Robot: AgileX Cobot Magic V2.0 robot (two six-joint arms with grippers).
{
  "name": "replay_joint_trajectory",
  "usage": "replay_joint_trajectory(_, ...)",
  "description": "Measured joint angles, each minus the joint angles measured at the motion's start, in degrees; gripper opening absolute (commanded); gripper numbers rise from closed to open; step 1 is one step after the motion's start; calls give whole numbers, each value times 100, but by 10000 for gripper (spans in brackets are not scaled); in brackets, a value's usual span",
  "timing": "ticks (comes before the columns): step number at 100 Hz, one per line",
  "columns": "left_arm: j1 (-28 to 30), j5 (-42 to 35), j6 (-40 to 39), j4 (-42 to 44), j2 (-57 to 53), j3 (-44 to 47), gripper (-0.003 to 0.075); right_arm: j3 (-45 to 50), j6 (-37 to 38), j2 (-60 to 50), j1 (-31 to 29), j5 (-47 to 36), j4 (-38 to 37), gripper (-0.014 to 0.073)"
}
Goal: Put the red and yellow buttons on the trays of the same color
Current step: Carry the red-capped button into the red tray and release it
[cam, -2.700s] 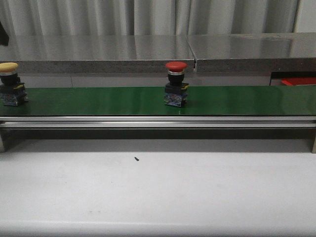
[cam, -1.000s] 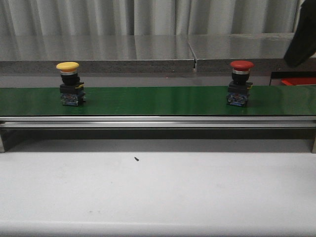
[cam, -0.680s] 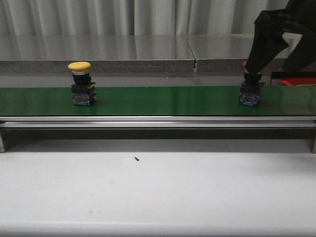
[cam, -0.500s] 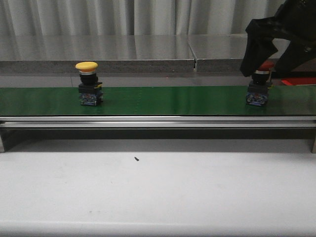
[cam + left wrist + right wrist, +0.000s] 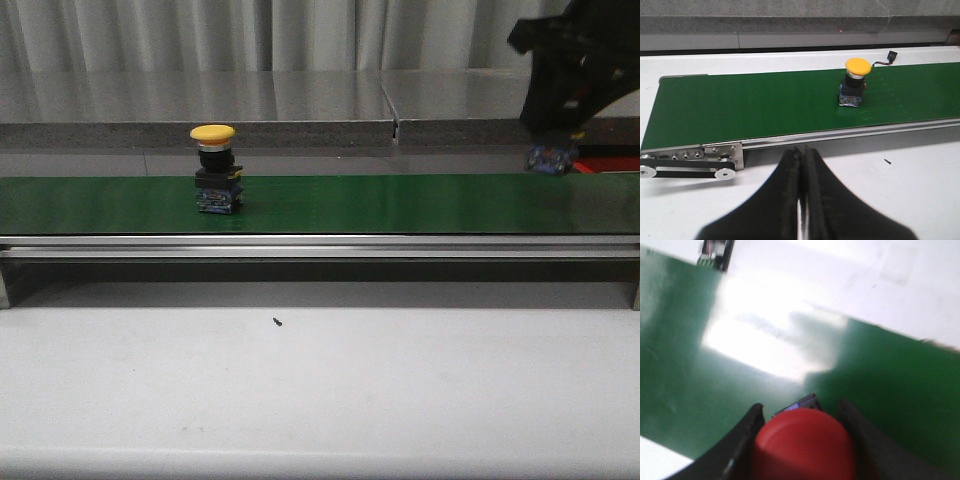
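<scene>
The right gripper (image 5: 802, 440) grips the red button (image 5: 805, 445) by its cap, lifted clear of the green belt (image 5: 400, 203) for its tray, while the yellow button (image 5: 216, 168) stands on the belt and the left gripper (image 5: 801, 190) waits pinched closed, empty.

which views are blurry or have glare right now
Right wrist view: soft and smeared throughout, with a bright washed-out glare patch on the green belt beyond the red button. Left wrist view: sharp on the belt and yellow button, though the near fingers are dark and featureless. Front view: evenly lit and crisp, with faint sheen on the belt and the right gripper in dark silhouette.
</scene>
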Motion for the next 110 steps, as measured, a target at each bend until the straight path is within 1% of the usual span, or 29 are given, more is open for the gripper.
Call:
replay_joint_trajectory(7, 0, 0, 0, 0, 0, 0, -19, -413, 136, 0, -314, 130, -89, 116)
replay_joint_trajectory(16, 0, 0, 0, 0, 0, 0, -19, -896, 267, 75, -857, 250, -186, 116)
replay_joint_trajectory(31, 0, 0, 0, 9, 0, 0, -19, -1774, 389, 481, -1771, 406, -269, 116)
replay_joint_trajectory(45, 0, 0, 0, 9, 0, 0, -19, -2531, 458, 1087, -2268, 488, -323, 116)
replay_joint_trajectory(63, 0, 0, 0, 9, 0, 0, -19, -3366, 556, 1906, -2498, 526, -323, 116)
replay_joint_trajectory(87, 0, 0, 0, 9, 0, 0, -19, -3866, 594, 2763, -2508, 420, -323, 116)
replay_joint_trajectory(110, 0, 0, 0, 9, 0, 0, -19, -4238, 594, 3331, -2508, 244, -323, 116)
